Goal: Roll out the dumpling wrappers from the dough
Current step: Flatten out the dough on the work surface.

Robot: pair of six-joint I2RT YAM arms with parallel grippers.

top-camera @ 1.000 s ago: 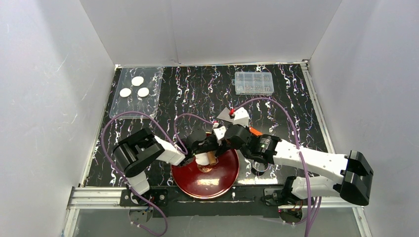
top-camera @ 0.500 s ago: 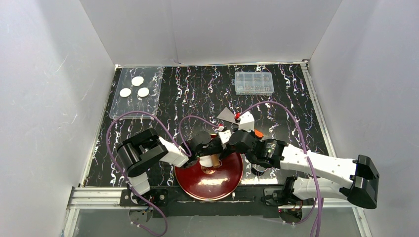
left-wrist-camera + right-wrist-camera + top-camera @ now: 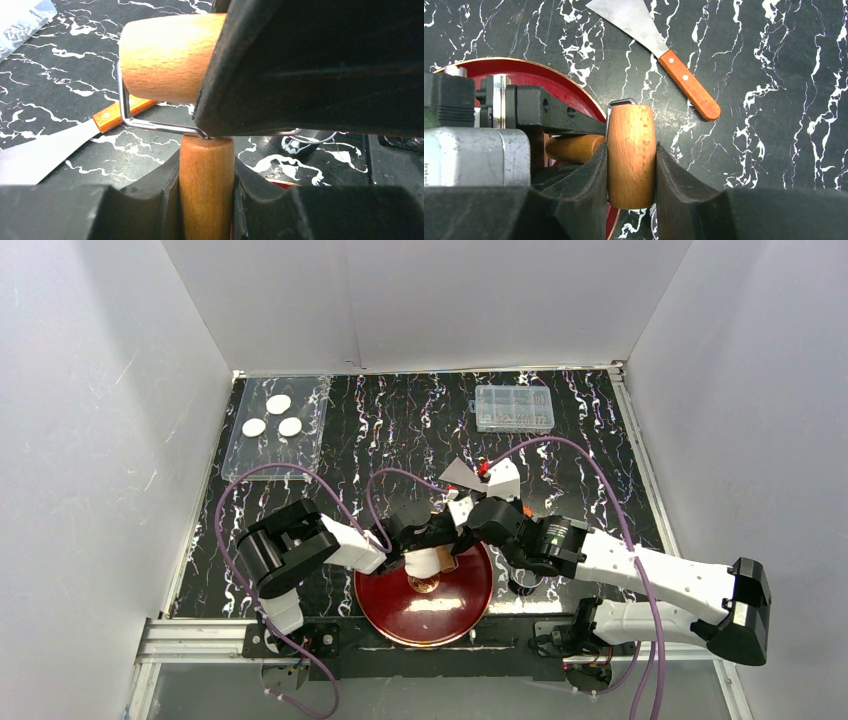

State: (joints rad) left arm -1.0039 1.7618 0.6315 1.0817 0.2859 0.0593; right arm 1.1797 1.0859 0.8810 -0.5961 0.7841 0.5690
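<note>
Both arms grip one roller (image 3: 630,130) over the plate (image 3: 450,615), which sits at the middle of the surface's (image 3: 380,420) near edge. The left end effector (image 3: 206,180) is pinching the handle (image 3: 206,155). The right end effector (image 3: 631,170) is pinching the barrel (image 3: 165,57) across its width.

Risks, as I judge them:
- While the barrel is clamped it cannot turn, so pushing it along would drag or tear the dough instead of flattening it.
- If the arms move unevenly, the thin wire (image 3: 150,124) joining the barrel and handle could bend, or one grip could slip.
- If one side lets go before the other is steady, the roller may swing or drop onto the plate.
- A hard push could slide the plate toward the near edge.

Hard to make out:
- I cannot find the dough. The top view shows a white patch under the end effectors, which may be dough or part of the left arm, and neither wrist view shows any.
- Most of the plate's far half is covered.

Three wrappers (image 3: 279,403) lie on a clear tray (image 3: 300,455) in the far-left corner. A scraper (image 3: 659,45) lies just beyond the plate.
</note>
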